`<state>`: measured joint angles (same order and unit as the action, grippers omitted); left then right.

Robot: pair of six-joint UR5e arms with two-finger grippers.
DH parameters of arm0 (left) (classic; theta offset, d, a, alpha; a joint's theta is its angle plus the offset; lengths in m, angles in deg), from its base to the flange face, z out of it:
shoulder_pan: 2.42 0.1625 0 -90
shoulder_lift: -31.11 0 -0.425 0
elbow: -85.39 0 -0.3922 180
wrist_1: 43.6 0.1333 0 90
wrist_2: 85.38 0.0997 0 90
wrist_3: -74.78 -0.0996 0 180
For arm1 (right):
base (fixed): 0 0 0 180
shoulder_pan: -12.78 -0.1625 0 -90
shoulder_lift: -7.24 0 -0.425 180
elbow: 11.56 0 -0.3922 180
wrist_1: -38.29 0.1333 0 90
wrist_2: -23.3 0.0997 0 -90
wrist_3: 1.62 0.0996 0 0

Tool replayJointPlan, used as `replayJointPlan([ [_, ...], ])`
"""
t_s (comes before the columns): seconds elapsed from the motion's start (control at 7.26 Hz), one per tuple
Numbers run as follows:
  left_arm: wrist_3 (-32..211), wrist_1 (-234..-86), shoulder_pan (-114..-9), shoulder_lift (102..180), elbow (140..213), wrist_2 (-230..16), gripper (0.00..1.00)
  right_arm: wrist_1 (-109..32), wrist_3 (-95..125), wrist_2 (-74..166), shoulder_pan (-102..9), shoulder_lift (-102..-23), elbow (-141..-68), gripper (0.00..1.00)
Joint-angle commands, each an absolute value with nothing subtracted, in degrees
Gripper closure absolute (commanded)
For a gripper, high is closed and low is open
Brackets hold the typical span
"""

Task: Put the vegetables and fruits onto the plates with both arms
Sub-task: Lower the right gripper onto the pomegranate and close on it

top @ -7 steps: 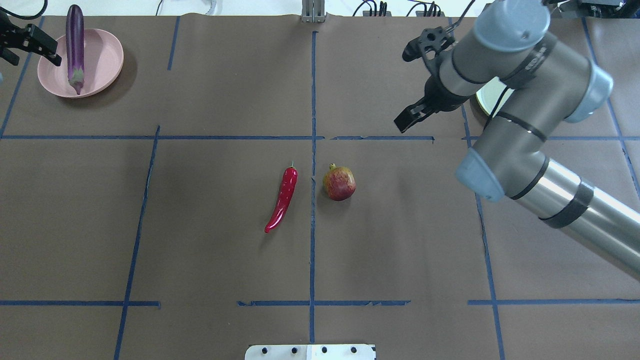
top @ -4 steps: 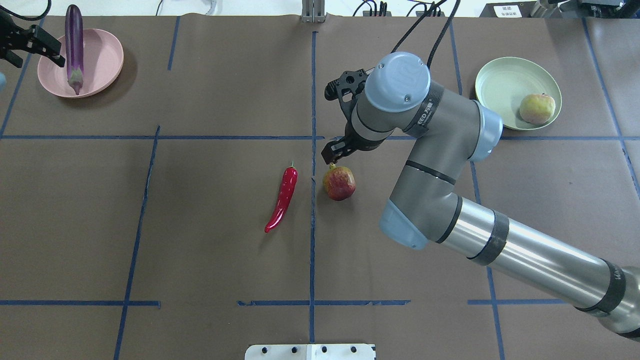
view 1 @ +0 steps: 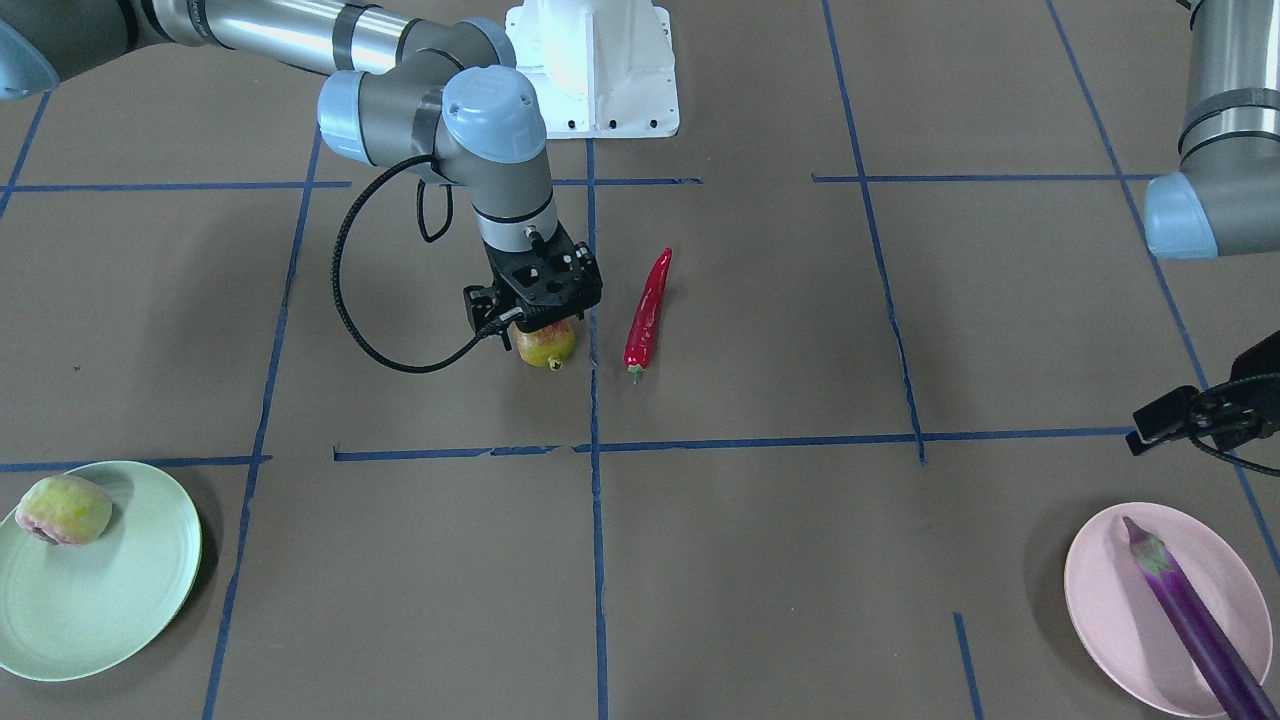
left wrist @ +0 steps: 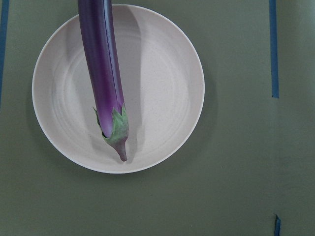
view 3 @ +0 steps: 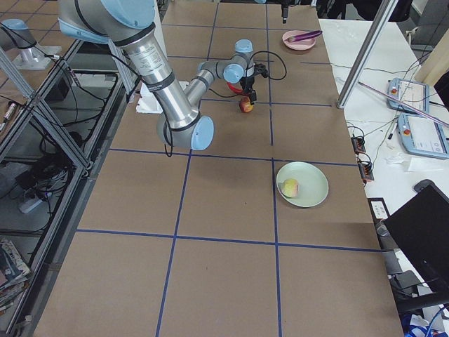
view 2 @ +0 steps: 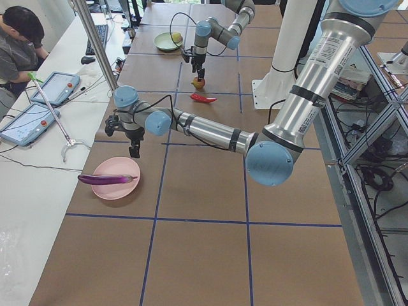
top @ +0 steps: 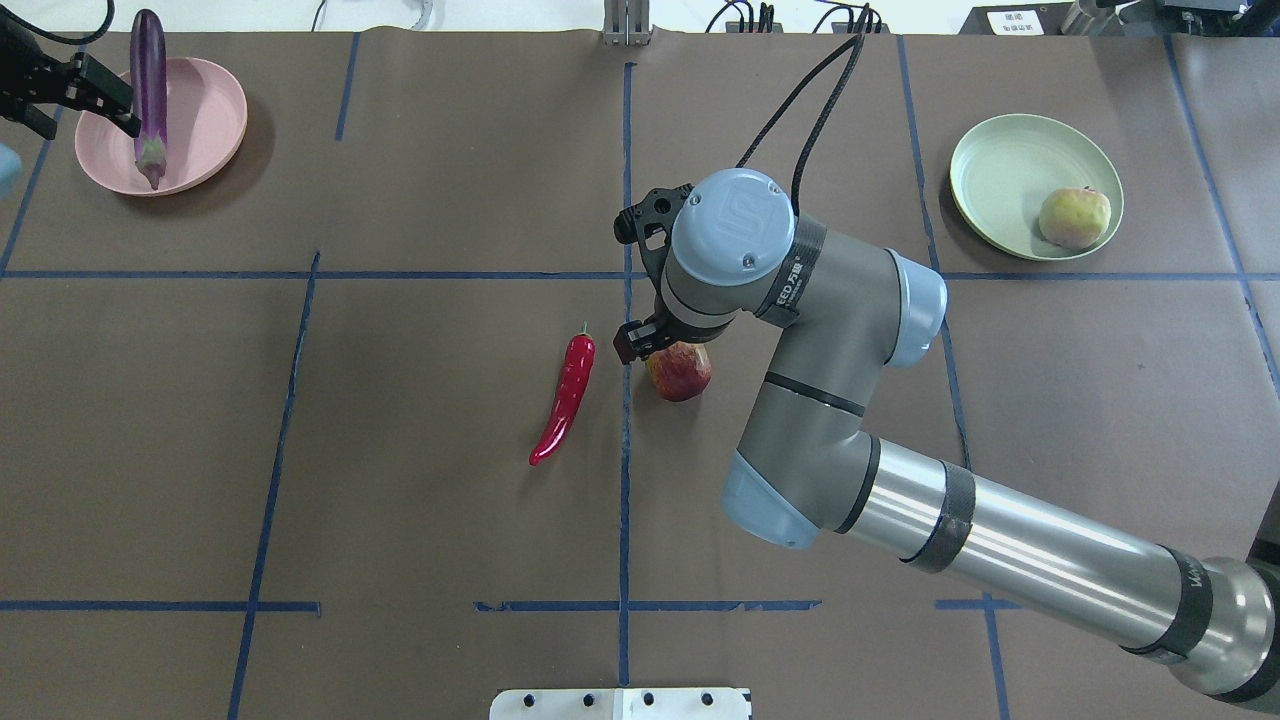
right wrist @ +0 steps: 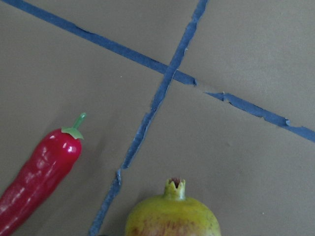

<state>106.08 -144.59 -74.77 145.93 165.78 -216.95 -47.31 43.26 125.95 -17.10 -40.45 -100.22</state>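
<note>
The red-and-yellow-green pomegranate [top: 686, 373] lies at the table's middle, with the red chili [top: 565, 398] just to its left. My right gripper [view 1: 538, 322] hangs open straight over the pomegranate [view 1: 548, 347], close to its top. The right wrist view shows the crown tip [right wrist: 175, 184] and the chili [right wrist: 39, 177]. The purple eggplant [top: 150, 90] lies across the pink plate [top: 210, 110]. My left gripper [top: 80, 105] is open and empty, raised by that plate's left edge. The peach-like fruit [top: 1074, 217] sits on the mint green plate [top: 1000, 170].
The white base block [view 1: 590, 70] stands at the table's near edge by the robot. Blue tape lines divide the brown table cover. An operator [view 2: 19, 44] sits at a side table beyond the far edge. My right arm's forearm [top: 1000, 540] spans the right half.
My right arm has swung left from the green plate to above the pomegranate and come down toward it. The peach-like fruit has come into view on the green plate. My left gripper has barely moved.
</note>
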Motion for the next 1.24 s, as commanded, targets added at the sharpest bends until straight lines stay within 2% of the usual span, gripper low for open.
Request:
replayJointPlan([
  [0.0,106.16,-144.59,-74.66,145.90,166.16,-216.86,0.00,-47.23,43.65,125.26,-16.14,-40.39,-98.32,0.01],
  [0.28,106.15,-144.59,-74.66,144.94,166.68,-216.95,0.00,-46.96,43.65,125.00,-15.44,-38.38,-94.38,0.02],
  [0.41,106.16,-144.59,-74.57,144.75,167.04,-216.95,0.00,-46.96,43.30,124.91,-15.43,-38.28,-94.27,0.15],
  [0.69,106.16,-144.59,-74.57,144.67,167.04,-216.86,0.00,-47.48,41.28,125.69,-16.22,-38.37,-94.88,0.73],
  [0.83,106.16,-144.59,-74.57,144.67,167.04,-216.95,0.00,-48.88,41.19,128.13,-18.57,-38.11,-96.02,0.80],
  [1.1,106.16,-144.59,-74.49,144.67,167.22,-216.95,0.00,-51.95,41.10,134.01,-26.11,-37.23,-95.76,0.80],
])
